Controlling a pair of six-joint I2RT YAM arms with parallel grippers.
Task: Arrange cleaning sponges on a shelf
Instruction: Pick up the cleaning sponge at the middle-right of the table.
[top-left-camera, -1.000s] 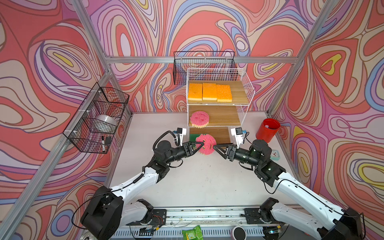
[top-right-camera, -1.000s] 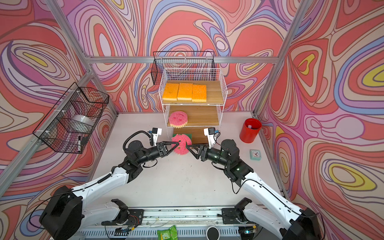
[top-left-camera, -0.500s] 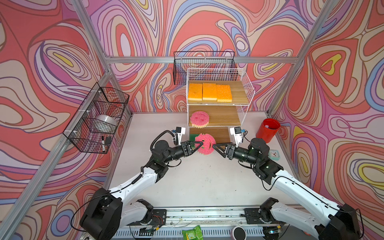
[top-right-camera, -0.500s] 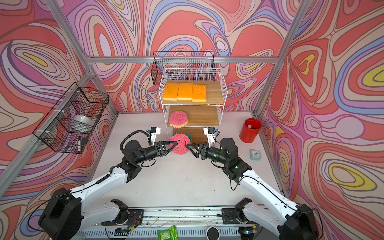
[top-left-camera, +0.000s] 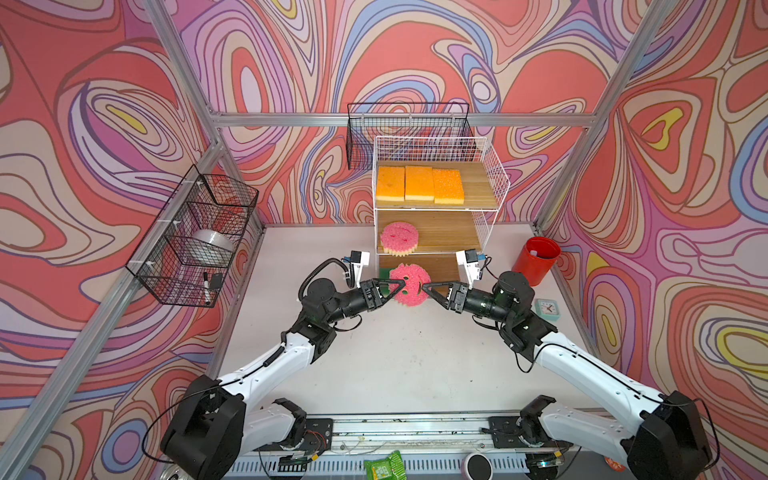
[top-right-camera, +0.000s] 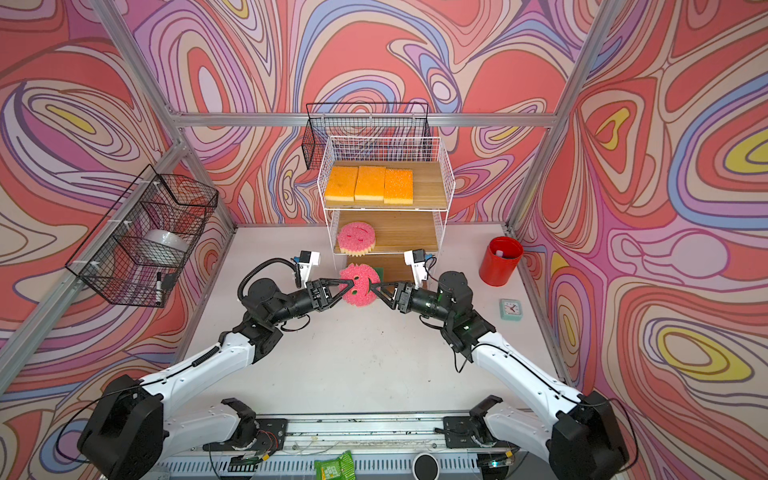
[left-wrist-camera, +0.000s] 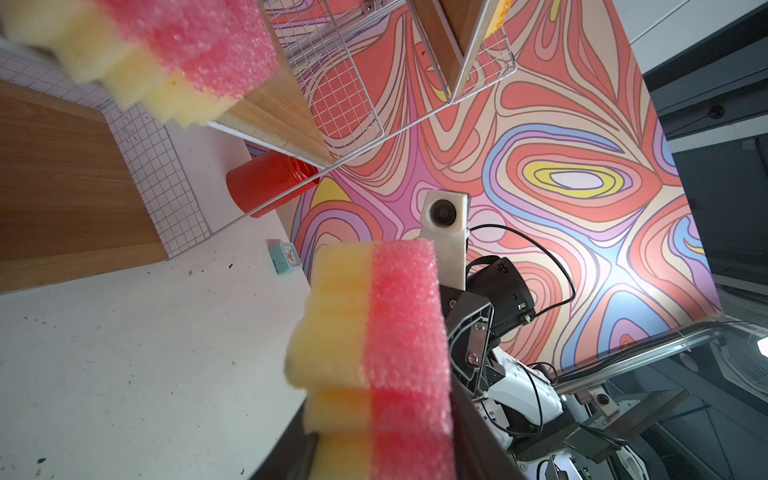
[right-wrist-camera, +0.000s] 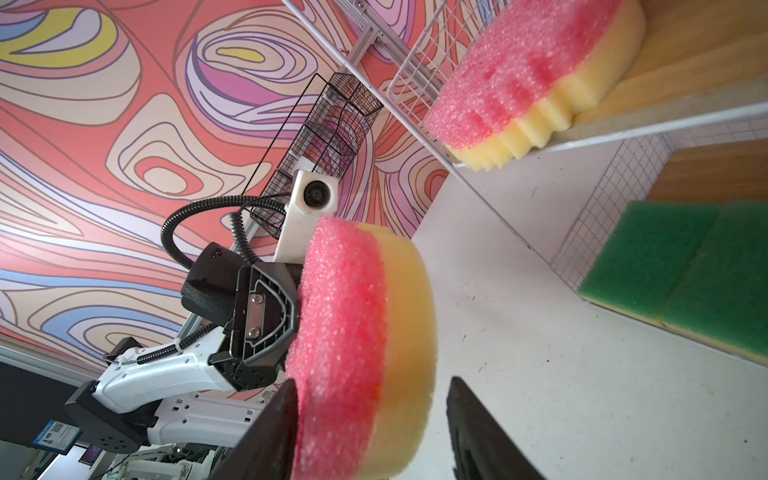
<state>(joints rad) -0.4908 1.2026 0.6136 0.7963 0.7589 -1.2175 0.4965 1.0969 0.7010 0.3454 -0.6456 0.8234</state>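
Observation:
A round pink sponge (top-left-camera: 409, 286) with a yellow base hangs on edge in front of the shelf's (top-left-camera: 491, 178) bottom board. My left gripper (top-left-camera: 398, 287) is shut on its rim, shown close in the left wrist view (left-wrist-camera: 374, 353). My right gripper (right-wrist-camera: 372, 386) straddles the opposite rim, open. One finger lies against the pink face, and the other stands off the yellow base. Three orange sponges (top-left-camera: 419, 185) lie on the top board. A second pink sponge (top-left-camera: 399, 237) sits on the middle board. Two green sponges (right-wrist-camera: 681, 266) rest on the bottom board.
A red cup (top-left-camera: 536, 259) stands to the right of the shelf, with a mint clock (top-left-camera: 547, 309) nearer the right arm. A black wire basket (top-left-camera: 195, 237) hangs on the left wall and another (top-left-camera: 407, 124) behind the shelf. A green packet (top-left-camera: 382, 465) lies at the front rail.
My right gripper has come in around the held sponge's rim and its jaws have narrowed. The left gripper and the sponge have barely moved.

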